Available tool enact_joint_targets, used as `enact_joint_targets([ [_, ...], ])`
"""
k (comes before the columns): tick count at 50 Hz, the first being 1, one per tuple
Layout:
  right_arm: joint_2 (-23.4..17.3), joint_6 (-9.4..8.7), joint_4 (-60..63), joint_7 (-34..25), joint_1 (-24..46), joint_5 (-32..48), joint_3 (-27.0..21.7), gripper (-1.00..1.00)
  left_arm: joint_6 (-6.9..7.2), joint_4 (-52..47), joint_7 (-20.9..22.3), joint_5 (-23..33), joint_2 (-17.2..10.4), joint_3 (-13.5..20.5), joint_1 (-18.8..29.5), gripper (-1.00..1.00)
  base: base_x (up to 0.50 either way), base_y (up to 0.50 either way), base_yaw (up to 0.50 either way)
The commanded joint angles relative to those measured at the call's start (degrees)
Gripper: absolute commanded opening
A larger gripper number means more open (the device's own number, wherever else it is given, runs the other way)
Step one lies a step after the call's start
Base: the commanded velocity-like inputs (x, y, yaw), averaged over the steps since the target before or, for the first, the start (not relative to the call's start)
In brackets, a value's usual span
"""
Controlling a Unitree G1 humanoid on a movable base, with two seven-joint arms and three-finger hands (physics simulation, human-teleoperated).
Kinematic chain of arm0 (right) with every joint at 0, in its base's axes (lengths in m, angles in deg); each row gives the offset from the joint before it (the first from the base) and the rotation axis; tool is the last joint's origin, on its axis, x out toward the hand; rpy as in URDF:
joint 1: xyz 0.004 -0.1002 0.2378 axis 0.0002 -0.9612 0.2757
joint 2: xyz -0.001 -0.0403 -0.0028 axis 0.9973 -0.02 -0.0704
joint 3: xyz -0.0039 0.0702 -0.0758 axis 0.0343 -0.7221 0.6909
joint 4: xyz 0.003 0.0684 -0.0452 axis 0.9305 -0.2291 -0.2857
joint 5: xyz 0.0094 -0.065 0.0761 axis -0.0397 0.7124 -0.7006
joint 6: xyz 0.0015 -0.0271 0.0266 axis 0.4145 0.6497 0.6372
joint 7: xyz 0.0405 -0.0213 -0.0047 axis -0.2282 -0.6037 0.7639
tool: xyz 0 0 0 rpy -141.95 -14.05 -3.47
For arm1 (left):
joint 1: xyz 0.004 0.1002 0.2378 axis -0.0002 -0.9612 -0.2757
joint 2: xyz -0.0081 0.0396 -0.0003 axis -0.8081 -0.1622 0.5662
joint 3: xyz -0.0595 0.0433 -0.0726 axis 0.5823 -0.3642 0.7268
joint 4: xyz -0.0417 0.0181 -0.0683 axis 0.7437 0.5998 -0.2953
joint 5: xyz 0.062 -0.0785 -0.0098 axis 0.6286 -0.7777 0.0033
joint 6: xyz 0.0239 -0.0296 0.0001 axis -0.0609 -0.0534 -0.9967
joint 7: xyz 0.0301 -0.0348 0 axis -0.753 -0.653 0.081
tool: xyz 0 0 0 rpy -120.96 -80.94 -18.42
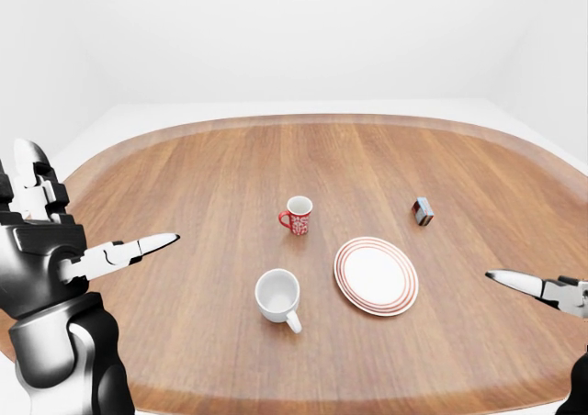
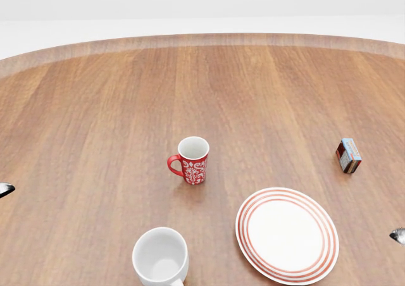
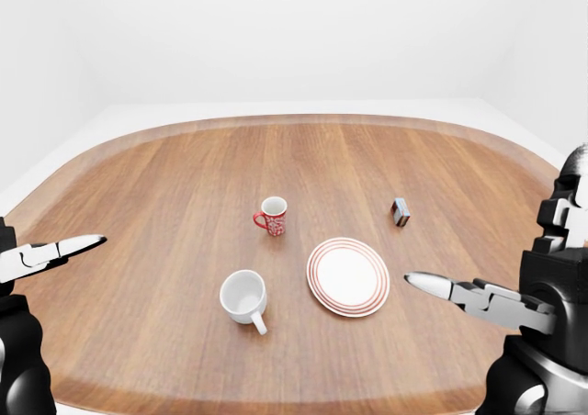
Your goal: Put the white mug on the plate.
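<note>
A white mug [image 1: 277,297] stands upright on the wooden table [image 1: 184,185], its handle pointing toward the view's bottom right. Just to its right lies a white plate [image 1: 375,275] with red rim rings, empty. My left hand [image 1: 101,254] is open at the left of the left-eye view, fingers pointing right, well apart from the mug. My right hand [image 3: 478,297] is open at the right of the right-eye view, fingers pointing left, to the right of the plate and apart from it. Both hands hold nothing.
A red patterned mug [image 1: 297,215] stands above the white mug and plate. A small red and grey box [image 1: 423,211] sits at the right of the table. The table's rounded edge runs near the bottom of both eye views.
</note>
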Motion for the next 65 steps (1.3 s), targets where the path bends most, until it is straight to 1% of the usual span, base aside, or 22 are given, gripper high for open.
enact_joint_targets([
  [1,-5.19,0.0,0.02,-0.9,4.84,17.55,12.56,1.0,0.0,-0.16,0.04,0.29,0.02,-0.18,-0.01,1.0,0.0,0.0,0.0],
  [3,-6.71,0.0,-1.89,-2.72,7.54,23.55,16.66,1.0,0.0,-0.22,0.04,0.34,0.01,-0.19,0.05,1.0,0.0,0.0,0.0],
  [4,-8.59,0.0,-4.4,-4.23,10.24,27.62,20.35,1.0,0.0,-0.2,0.06,0.4,0.03,-0.22,0.02,1.0,0.0,0.0,0.0],
  [7,-10.0,0.0,-8.58,-6.01,17.08,34.71,24.84,1.0,0.0,-0.13,0.2,0.45,0.27,-0.4,-0.19,1.0,0.0,0.0,0.0],
  [9,-10.28,0.0,-11.19,-8.11,21.25,36.8,27.08,1.0,0.0,0.03,0.21,0.75,0.38,-0.63,-0.27,1.0,0.0,0.0,0.0],
  [10,-11.3,0.0,-13.1,-9.82,24.41,39.61,30.1,1.0,0.0,0.14,0.25,0.82,0.38,-0.65,-0.29,1.0,0.0,0.0,0.0],
  [13,-11.49,0.0,-17.08,-14.97,27.82,46.0,34.2,1.0,0.0,0.42,0.27,0.67,0.35,-0.45,-0.24,1.0,0.0,0.0,0.0],
  [14,-11.81,0.0,-19.87,-16.9,29.87,49.43,37.12,1.0,0.0,0.37,0.29,0.67,0.43,-0.54,-0.33,1.0,0.0,0.0,0.0],
  [17,-8.84,0.0,-23.21,-22.02,32.75,55.88,38.7,1.0,0.0,0.51,0.36,0.78,0.55,-0.72,-0.46,1.0,0.0,0.0,0.0],
  [19,-7.32,0.0,-28.3,-25.92,34.99,61.34,41.79,1.0,0.0,0.51,0.38,0.73,0.55,-0.67,-0.49,1.0,0.0,0.0,0.0],
  [25,-1.79,0.0,-36.89,-33.63,39.44,71.89,43.92,1.0,0.0,0.53,0.36,0.6,0.46,-0.58,-0.36,1.0,0.0,0.0,0.0],
  [28,0.93,0.0,-36.66,-33.63,39.86,74.95,44.19,1.0,0.0,0.66,0.4,0.37,0.45,-0.51,-0.38,1.0,0.0,0.0,0.0],
  [34,3.95,0.0,-37.85,-33.63,36.88,82.16,48.18,1.0,0.0,0.38,0.35,0.45,0.35,-0.58,-0.3,1.0,0.0,0.0,0.0],
  [35,4.85,0.0,-38.26,-33.63,36.92,82.62,48.26,1.0,0.0,0.34,0.35,0.49,0.36,-0.63,-0.3,1.0,0.0,0.0,0.0],
  [36,7.08,0.0,-38.81,-33.63,37.95,81.36,48.16,1.0,0.0,0.29,0.39,0.51,0.33,-0.62,-0.3,1.0,0.0,0.0,0.0],
  [37,7.62,0.0,-39.47,-33.63,38.29,80.92,48.31,1.0,0.0,0.36,0.42,0.4,0.29,-0.49,-0.24,1.0,0.0,0.0,0.0],
  [40,7.06,0.0,-42.58,-33.63,38.98,82.63,48.94,1.0,0.0,0.17,0.38,0.21,0.17,-0.29,-0.14,1.0,0.0,0.0,0.0],
  [44,7.95,0.0,-42.83,-33.63,37.98,83.99,49.17,1.0,0.0,0.52,0.35,0.12,0.16,-0.25,-0.09,1.0,0.0,0.0,0.0],
  [50,7.7,0.0,-42.98,-33.63,31.19,89.35,52.02,1.0,0.0,1.07,0.29,0.2,0.17,-0.48,-0.13,1.0,0.0,0.0,0.0],
  [54,8.55,0.0,-44.17,-33.63,29.5,91.1,52.72,1.0,0.0,1.12,0.24,0.16,0.12,-0.44,-0.1,1.0,0.0,0.0,0.0],
  [62,9.47,0.0,-45.24,-33.63,23.79,91.88,55.07,1.0,0.0,0.94,0.19,-0.17,-0.03,0.05,-0.04,1.0,0.0,0.0,0.0],
  [65,8.8,0.0,-46.79,-33.63,21.53,92.4,56.18,1.0,0.0,1.07,0.11,0.0,0.03,-0.18,-0.08,1.0,0.0,0.0,0.0],
])
